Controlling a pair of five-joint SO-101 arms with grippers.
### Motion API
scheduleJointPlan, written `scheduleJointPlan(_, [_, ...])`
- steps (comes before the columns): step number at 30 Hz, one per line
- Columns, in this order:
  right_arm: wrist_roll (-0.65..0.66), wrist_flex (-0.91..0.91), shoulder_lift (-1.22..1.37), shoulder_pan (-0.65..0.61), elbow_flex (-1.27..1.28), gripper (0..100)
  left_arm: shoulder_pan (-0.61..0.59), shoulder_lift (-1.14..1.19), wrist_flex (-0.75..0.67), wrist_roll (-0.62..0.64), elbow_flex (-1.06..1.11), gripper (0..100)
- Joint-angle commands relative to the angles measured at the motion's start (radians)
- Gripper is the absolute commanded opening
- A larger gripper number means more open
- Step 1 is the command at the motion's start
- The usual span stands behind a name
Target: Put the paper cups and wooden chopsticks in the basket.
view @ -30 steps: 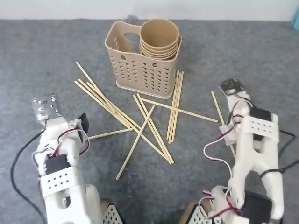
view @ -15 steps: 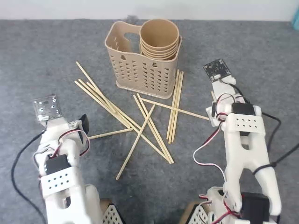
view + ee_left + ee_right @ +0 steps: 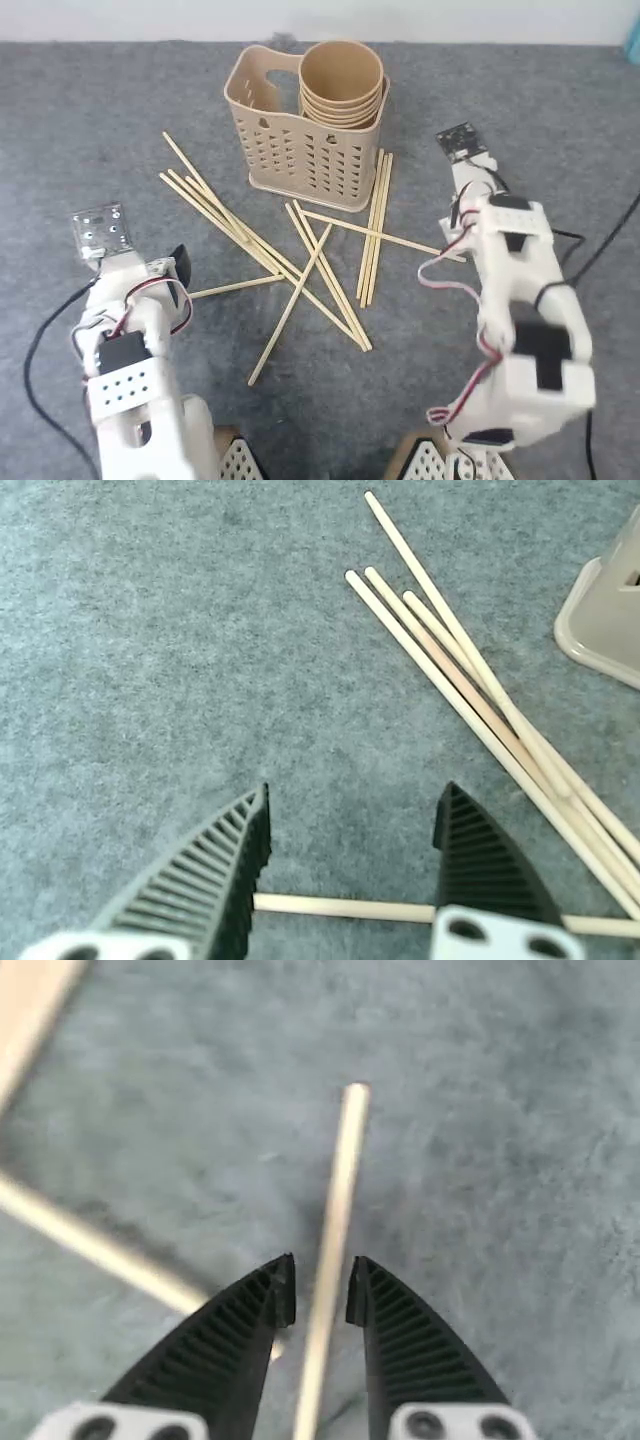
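A beige perforated basket stands at the back of the grey carpet and holds a stack of paper cups. Several wooden chopsticks lie scattered in front of it. My right gripper is low over the lone chopstick at the right. Its fingers straddle the stick with a narrow gap on each side. In the high view the right arm covers most of that stick. My left gripper stands open above one chopstick lying crosswise, near a bundle of chopsticks.
A pair of chopsticks lies beside the basket's right corner, and one long stick runs toward the right arm. The basket's corner shows beyond the bundle. Bare carpet lies at the far left and far right.
The right arm swung forward toward the basket and came down over the lone chopstick on the right. The left arm has not moved.
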Motion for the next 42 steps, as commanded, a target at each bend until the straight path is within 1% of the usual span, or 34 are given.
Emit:
scheduleJointPlan(1, [-0.011,-0.007,0.096,0.024,-0.137,9.4,-0.006,-0.021,-0.02,-0.005,-0.005,26])
scheduleJointPlan(5, [-0.011,0.131,0.162,0.031,-0.269,9.4,-0.005,-0.021,-0.021,-0.006,-0.005,26])
scheduleJointPlan(8, [-0.011,0.182,0.206,0.036,-0.316,9.0,-0.005,-0.021,-0.021,-0.006,-0.005,26])
scheduleJointPlan(9, [-0.011,0.203,0.216,0.036,-0.33,7.2,-0.005,-0.021,-0.021,-0.006,-0.005,26])
scheduleJointPlan(11, [-0.011,0.252,0.22,0.036,-0.354,0.2,-0.005,-0.021,-0.021,-0.006,-0.005,26])
scheduleJointPlan(13, [-0.011,0.334,0.211,0.039,-0.384,1.6,-0.005,-0.021,-0.021,-0.006,-0.005,26])
scheduleJointPlan(14, [-0.011,0.383,0.193,0.047,-0.404,0.4,-0.005,-0.021,-0.021,-0.006,-0.005,26])
scheduleJointPlan(19, [-0.02,0.578,-0.013,0.088,-0.489,0.7,-0.005,-0.021,-0.026,-0.006,-0.005,26])
scheduleJointPlan(25, [-0.012,0.641,-0.398,0.091,-0.494,0.7,-0.003,-0.021,-0.026,-0.006,-0.005,26])
scheduleJointPlan(28, [-0.012,0.633,-0.562,0.03,-0.494,0.7,-0.003,-0.021,-0.026,-0.006,-0.005,26])
scheduleJointPlan(32, [-0.018,0.593,-0.705,-0.134,-0.493,0.7,-0.003,-0.021,-0.026,-0.006,-0.005,26])
scheduleJointPlan(34, [-0.018,0.544,-0.748,-0.213,-0.494,0.7,-0.003,-0.021,-0.026,-0.006,-0.005,26])
scheduleJointPlan(38, [-0.023,0.384,-0.808,-0.352,-0.496,0.7,-0.003,-0.021,-0.025,-0.006,-0.005,26])
scheduleJointPlan(42, [-0.127,0.165,-0.829,-0.461,-0.497,0.7,-0.003,-0.021,-0.025,-0.006,-0.004,26])
